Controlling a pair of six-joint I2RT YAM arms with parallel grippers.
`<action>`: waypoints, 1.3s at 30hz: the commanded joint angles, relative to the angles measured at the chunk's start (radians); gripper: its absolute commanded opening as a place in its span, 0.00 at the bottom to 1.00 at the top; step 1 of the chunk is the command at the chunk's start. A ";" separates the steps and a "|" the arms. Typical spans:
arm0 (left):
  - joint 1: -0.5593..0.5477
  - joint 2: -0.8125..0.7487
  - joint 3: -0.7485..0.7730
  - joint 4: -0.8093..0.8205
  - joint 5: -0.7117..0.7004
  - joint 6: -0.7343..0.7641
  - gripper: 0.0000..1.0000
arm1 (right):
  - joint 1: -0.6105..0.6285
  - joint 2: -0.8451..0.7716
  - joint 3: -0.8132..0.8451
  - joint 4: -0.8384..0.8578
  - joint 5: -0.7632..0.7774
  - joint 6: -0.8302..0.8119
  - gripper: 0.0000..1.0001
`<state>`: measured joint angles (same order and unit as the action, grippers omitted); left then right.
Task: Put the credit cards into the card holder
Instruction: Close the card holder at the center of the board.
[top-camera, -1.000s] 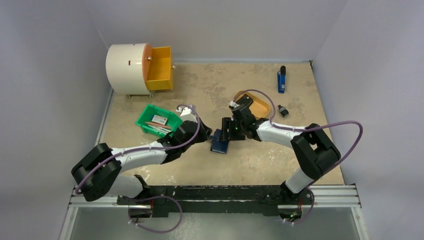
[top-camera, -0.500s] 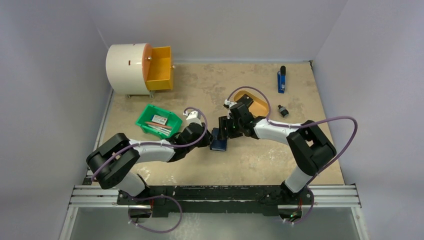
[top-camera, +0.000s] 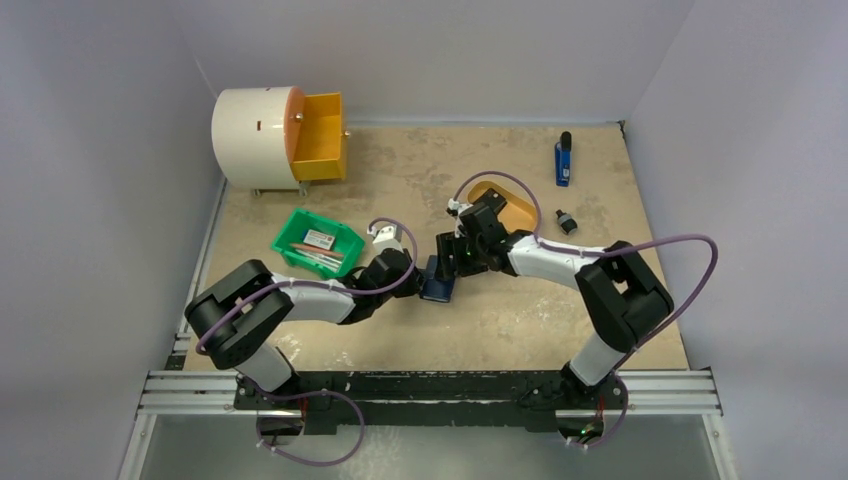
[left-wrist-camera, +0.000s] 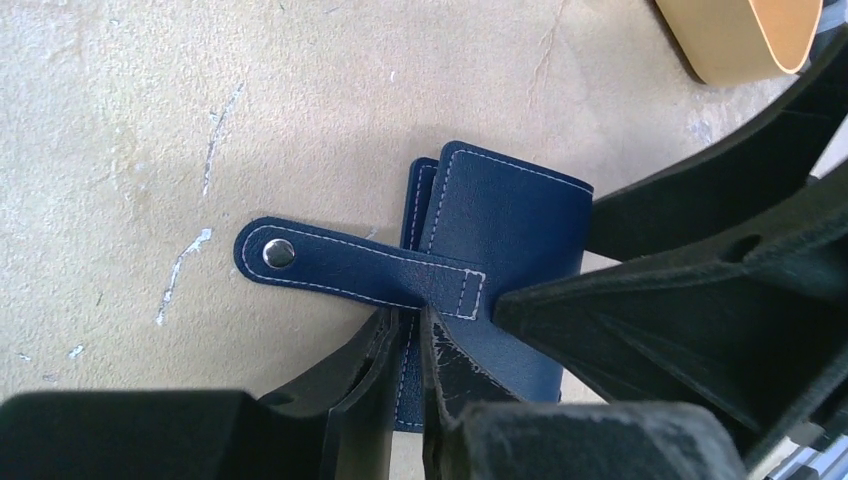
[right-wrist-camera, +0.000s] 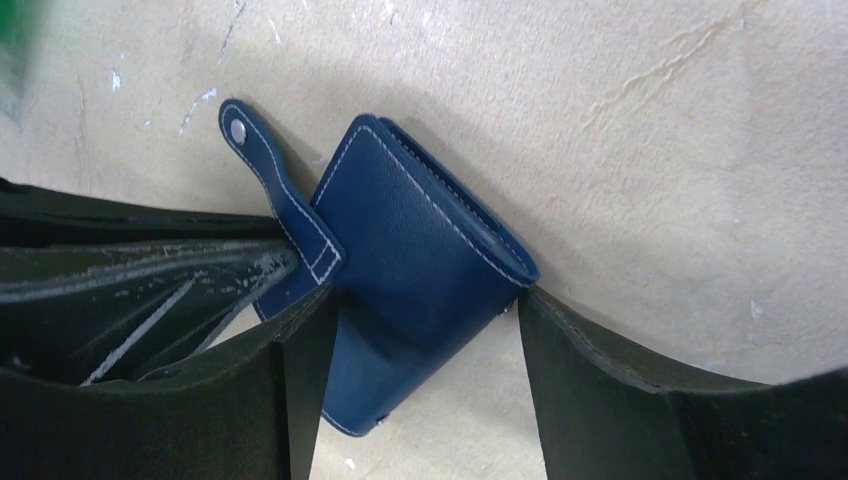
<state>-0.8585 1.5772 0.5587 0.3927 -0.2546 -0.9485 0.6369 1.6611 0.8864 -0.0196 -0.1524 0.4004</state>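
Meeting nose to nose near the middle of the table (top-camera: 520, 320), the 2 arms have the card holder (left-wrist-camera: 505, 215) caught between them. It sits roughly between the green bin (top-camera: 296, 222) on the left and the mustard tray (top-camera: 522, 215) on the right, touching neither. The holder is a navy folding wallet with pale stitching. It is folded shut, but its snap tab (left-wrist-camera: 340, 262) sticks out loose to one side, and the small shiny stud (left-wrist-camera: 279, 253) at the tip is fastened to nothing. The left gripper (left-wrist-camera: 408, 345) comes at it from the left. Its 2 fingers are pressed nearly together, with a stitched edge of 1 leaf pinched in the narrow slot between them, right by the root of the tab. The right gripper (right-wrist-camera: 425, 300) comes from the opposite side with its fingers spread wide. They straddle the folded body, 1 finger against each side, so it clasps the wallet across its width. Seen from the right wrist, the holder sits tilted and casts a shadow on the table below. Whether its lower edge touches the surface I cannot tell.
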 joint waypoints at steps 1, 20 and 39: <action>-0.001 0.015 -0.005 -0.034 -0.050 -0.012 0.11 | 0.004 -0.062 -0.004 -0.071 -0.039 0.040 0.69; -0.002 0.060 0.000 -0.039 -0.061 -0.018 0.08 | -0.154 -0.266 -0.335 0.317 -0.263 0.523 0.71; -0.002 -0.305 -0.026 -0.228 -0.207 0.000 0.18 | -0.123 -0.075 -0.091 0.067 -0.110 0.230 0.65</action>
<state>-0.8597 1.3144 0.5220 0.1886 -0.4404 -0.9752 0.4896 1.5482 0.7025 0.1478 -0.3187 0.7547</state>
